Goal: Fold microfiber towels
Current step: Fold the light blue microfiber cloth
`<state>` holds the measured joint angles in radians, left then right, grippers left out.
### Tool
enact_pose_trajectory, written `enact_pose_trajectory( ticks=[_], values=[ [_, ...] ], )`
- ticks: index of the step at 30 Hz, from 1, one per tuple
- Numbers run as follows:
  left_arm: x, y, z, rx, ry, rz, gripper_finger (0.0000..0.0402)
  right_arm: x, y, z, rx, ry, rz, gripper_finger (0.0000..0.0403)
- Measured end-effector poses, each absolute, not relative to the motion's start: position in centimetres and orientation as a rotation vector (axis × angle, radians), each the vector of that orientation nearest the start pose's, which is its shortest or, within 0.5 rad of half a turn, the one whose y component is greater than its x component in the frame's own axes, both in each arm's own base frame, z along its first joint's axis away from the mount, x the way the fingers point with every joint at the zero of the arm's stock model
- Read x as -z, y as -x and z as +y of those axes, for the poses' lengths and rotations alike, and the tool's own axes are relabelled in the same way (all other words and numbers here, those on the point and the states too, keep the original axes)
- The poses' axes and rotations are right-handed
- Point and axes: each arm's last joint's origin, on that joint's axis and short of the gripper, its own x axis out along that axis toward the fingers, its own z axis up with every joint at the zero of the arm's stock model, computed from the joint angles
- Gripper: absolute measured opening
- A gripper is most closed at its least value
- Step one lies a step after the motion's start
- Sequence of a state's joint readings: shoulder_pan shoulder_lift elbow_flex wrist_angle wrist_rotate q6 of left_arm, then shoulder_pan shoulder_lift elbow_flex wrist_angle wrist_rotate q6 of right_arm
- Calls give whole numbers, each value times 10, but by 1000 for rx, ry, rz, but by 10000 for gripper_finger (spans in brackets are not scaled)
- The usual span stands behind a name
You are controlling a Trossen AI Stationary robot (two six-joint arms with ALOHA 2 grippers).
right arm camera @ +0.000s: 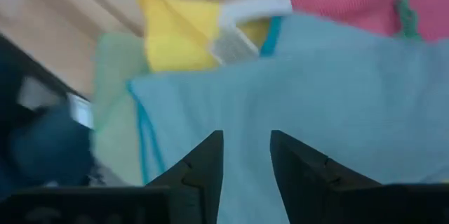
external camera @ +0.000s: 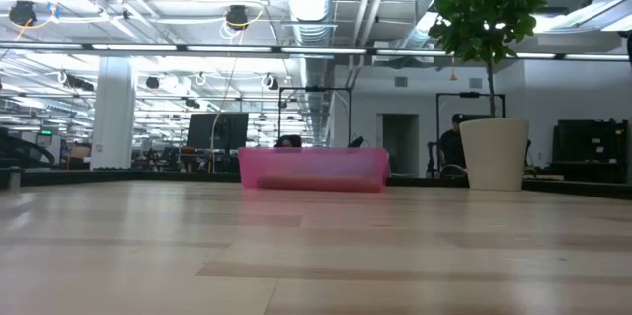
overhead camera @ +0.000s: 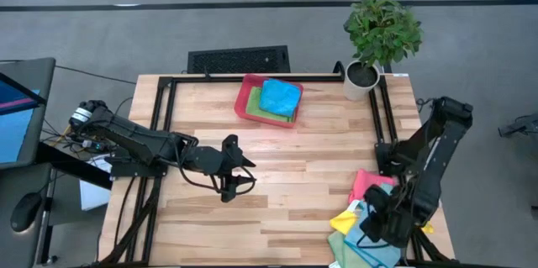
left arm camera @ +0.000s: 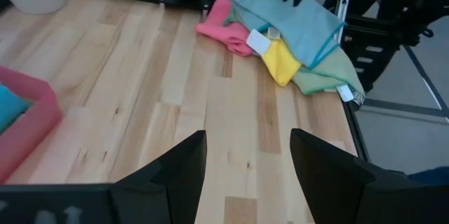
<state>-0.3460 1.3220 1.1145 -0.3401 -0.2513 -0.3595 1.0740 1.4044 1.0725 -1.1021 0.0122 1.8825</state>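
At the worktop's near right corner, the right tool (right arm camera: 247, 155), fingers narrowly parted and gripping nothing yet, descends on the light blue microfiber towel (right arm camera: 330, 90) topping the unfolded pile, likely needing a pinch next; the left tool (overhead camera: 239, 171) waits open mid-worktop.

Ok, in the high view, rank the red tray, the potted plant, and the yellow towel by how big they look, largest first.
1. Potted plant, counting leaves and white pot.
2. Red tray, slightly smaller; close enough to the plant that I would not insist on the order.
3. Yellow towel, clearly smallest, but partly buried in the towel pile, so only part shows.
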Motion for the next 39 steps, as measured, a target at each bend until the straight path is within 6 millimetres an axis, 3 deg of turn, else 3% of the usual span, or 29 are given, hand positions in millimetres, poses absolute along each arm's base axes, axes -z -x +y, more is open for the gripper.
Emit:
enact_pose_trajectory(
  ticks=[6,18,28,33,39],
  values=[
    [-318,-274,-91,-4,190,532,199,-232,-109,209,705,-639,1656,136],
    [-317,-274,-91,-6,187,541,198,-246,-100,187,842,-594,1647,217],
    [-317,-274,-90,-26,181,541,198,-221,-100,193,942,-488,1616,217],
    [-316,-274,-90,-28,180,541,198,-218,-100,192,962,-486,1607,175],
    [-316,-273,-90,-33,183,545,198,-219,-99,192,963,-477,1609,37]
  ],
)
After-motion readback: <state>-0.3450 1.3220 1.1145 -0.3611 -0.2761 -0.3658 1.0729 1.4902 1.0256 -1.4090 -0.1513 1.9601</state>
